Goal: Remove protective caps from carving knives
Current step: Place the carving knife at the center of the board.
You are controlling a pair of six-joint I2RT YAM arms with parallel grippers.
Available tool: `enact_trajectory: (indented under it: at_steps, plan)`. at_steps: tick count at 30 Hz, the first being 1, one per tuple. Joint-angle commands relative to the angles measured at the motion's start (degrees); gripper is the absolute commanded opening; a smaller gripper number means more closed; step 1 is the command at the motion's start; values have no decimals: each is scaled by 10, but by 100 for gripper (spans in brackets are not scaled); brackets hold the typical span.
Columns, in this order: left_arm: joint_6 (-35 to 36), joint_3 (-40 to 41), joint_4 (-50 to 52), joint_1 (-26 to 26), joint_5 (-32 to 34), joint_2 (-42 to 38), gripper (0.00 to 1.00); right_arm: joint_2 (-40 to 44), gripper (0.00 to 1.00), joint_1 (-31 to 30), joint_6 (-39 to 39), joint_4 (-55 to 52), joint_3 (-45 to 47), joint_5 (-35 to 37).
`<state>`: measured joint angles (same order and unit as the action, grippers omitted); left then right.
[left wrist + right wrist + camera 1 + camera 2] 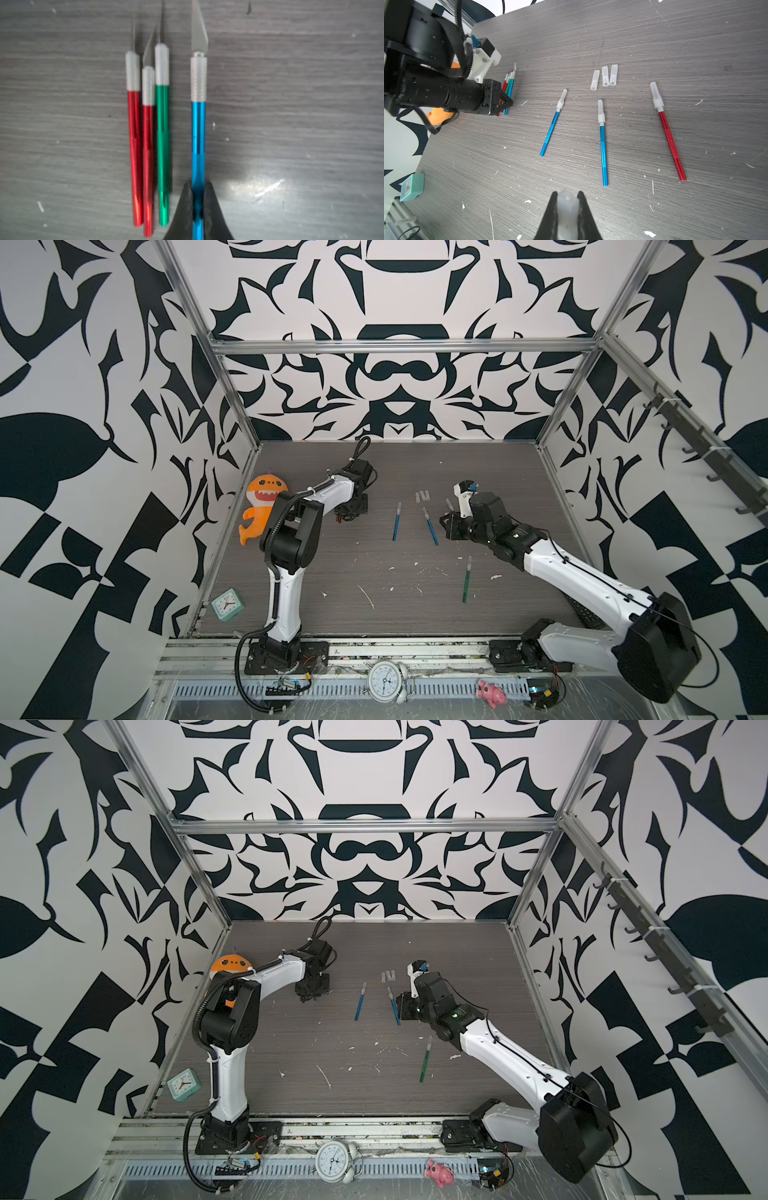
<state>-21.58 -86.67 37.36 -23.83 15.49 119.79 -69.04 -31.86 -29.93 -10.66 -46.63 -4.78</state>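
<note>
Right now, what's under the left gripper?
An uncapped blue knife, clamped in the left gripper, beside two red knives and a green knife. Both top views mostly hide them beneath the gripper.

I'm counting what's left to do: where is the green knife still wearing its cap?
In both top views the capped green knife lies alone on the right side, nearer the front edge than the two blue knives, beside the right arm.
</note>
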Motion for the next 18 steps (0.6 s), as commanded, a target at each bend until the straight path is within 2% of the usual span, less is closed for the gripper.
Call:
enact_trajectory:
  at_steps: [1, 7, 18]
  plan:
    - [14, -10, 18, 3, 1, 24, 0, 11, 0, -2, 8, 26, 5, 10]
    - [20, -28, 39, 5, 6, 43, 1, 6, 0, -3, 8, 27, 4, 10]
    - [16, -29, 56, 6, 16, 39, 21, 4, 0, -2, 7, 28, 6, 8]
